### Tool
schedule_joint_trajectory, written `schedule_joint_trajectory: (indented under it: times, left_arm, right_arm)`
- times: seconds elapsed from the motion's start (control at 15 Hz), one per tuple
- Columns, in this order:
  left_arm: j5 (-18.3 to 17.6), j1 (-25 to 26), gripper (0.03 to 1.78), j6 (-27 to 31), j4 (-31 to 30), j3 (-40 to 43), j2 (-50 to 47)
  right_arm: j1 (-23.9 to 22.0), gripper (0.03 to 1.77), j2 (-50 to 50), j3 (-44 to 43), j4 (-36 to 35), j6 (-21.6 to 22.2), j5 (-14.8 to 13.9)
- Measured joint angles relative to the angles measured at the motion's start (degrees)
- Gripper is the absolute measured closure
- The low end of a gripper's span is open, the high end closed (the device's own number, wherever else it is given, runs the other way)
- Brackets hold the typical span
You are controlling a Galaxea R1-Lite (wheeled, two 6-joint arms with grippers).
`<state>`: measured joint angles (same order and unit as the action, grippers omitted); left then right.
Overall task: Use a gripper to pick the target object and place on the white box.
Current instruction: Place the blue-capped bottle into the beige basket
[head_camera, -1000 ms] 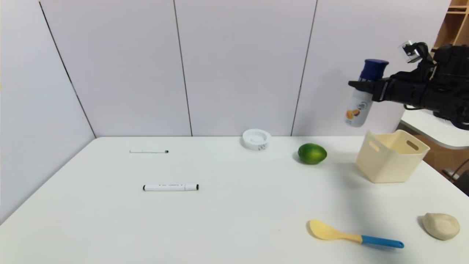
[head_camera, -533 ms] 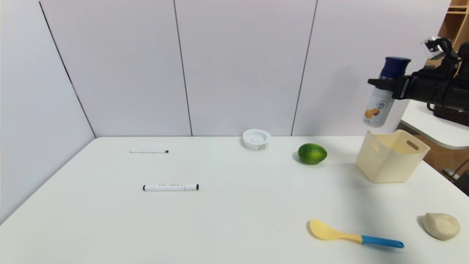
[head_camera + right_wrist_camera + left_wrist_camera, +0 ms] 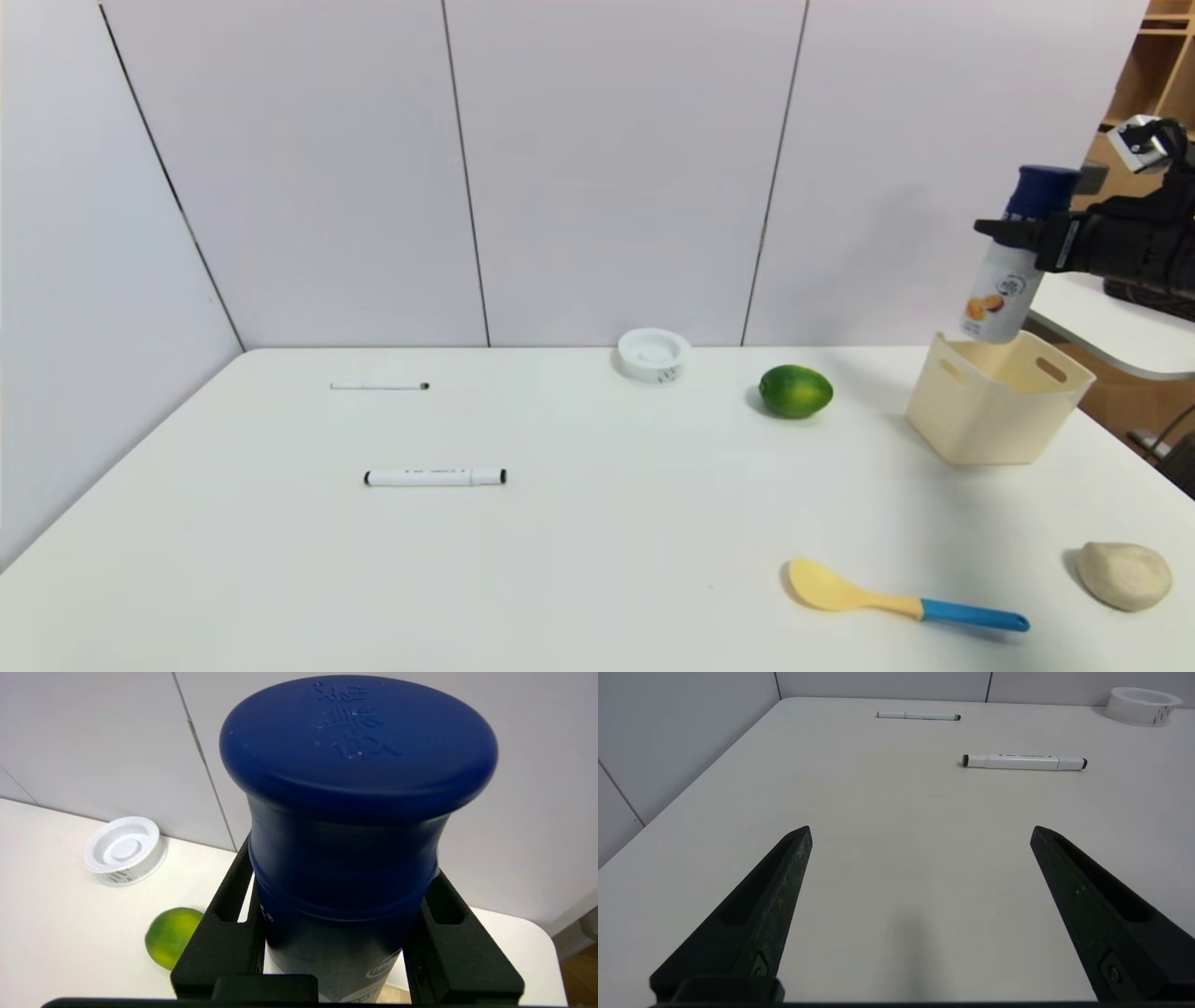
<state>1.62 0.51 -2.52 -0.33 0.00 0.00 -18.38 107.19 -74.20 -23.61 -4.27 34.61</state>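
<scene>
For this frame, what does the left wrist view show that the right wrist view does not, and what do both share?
Only the left wrist view: the open left gripper low over the table, plus a thin pen and a thick marker.

Only the right wrist view: the right gripper shut on the navy-capped drink bottle, and the lime below.

Both: the round white dish and the white tabletop against the wall panels.
</scene>
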Motion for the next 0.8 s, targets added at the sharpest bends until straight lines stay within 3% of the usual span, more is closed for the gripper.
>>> schedule_joint_trajectory:
  times: [0.27,0.8]
  left_arm:
    - [0.02,0.00,0.12,0.00,0.02,0.00,0.00]
    - [0.00,0.00,0.12,0.00,0.00,0.00,0.00]
  right_arm:
    - [-1.27,1.02,1.22,1.24,-1.08,-2.07,0.04]
    - [-1.34,1.02,2.93,9.72,-9.76,-4.22,0.20]
